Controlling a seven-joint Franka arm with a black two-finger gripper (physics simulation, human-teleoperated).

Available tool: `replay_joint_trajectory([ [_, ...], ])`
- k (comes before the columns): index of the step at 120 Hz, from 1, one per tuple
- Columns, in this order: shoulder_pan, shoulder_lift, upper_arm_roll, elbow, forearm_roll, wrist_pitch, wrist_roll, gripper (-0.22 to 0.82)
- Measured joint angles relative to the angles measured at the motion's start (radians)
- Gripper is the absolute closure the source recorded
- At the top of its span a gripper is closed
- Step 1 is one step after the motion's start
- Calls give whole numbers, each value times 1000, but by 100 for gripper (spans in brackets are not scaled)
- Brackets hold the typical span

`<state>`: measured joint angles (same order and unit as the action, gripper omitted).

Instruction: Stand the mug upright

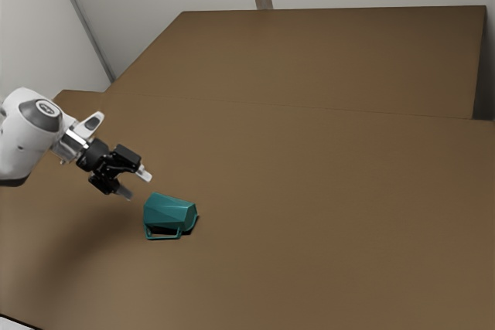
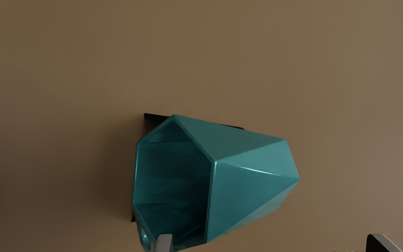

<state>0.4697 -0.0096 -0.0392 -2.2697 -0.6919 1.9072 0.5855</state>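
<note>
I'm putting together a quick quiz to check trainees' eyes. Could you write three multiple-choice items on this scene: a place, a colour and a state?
1. In the exterior view, the gripper is:
A) to the mug's right
B) to the mug's left
C) directly below the mug

2. The mug is:
A) teal
B) red
C) white

3. The mug is:
A) upright
B) upside down
C) on its side

1: B, its fingertips stop short of the mug on the exterior view's left.
2: A, its outer faces are blue-green in both views.
3: C, its body lies along the table and its mouth opens sideways.
</note>
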Motion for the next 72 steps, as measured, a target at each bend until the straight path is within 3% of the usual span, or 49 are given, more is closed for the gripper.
replay_joint_trajectory([
  [27,55,91,-1,2,-73,-13,127,0],
  [72,44,148,-5,-18,-225,-74,327,0],
])
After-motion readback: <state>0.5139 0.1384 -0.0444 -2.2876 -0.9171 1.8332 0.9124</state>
